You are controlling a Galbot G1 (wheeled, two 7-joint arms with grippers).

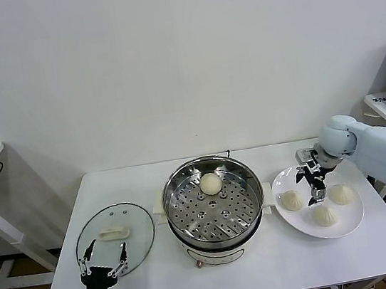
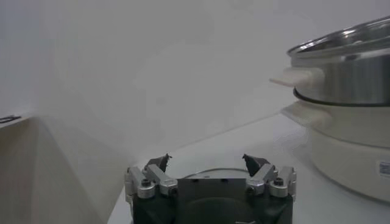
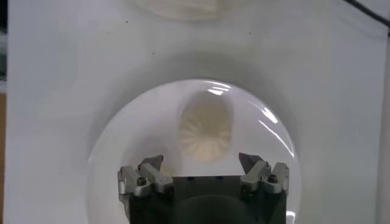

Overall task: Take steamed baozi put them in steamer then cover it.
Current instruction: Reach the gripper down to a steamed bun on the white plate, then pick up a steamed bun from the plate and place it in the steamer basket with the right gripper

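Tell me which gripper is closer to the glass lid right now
Left. The left gripper hangs open just at the near edge of the glass lid; the right gripper is across the steamer, open above the plate.

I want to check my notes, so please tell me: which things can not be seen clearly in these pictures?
- Head view: the left gripper covers the lid's near rim.
- Head view: the right gripper hangs open among three baozi on the plate; touching or apart cannot be told.
- Left wrist view: the steamer is cut off by the edge; its inside is hidden by its wall.
- Right wrist view: only one baozi shows clearly; a second is mostly hidden by the gripper.
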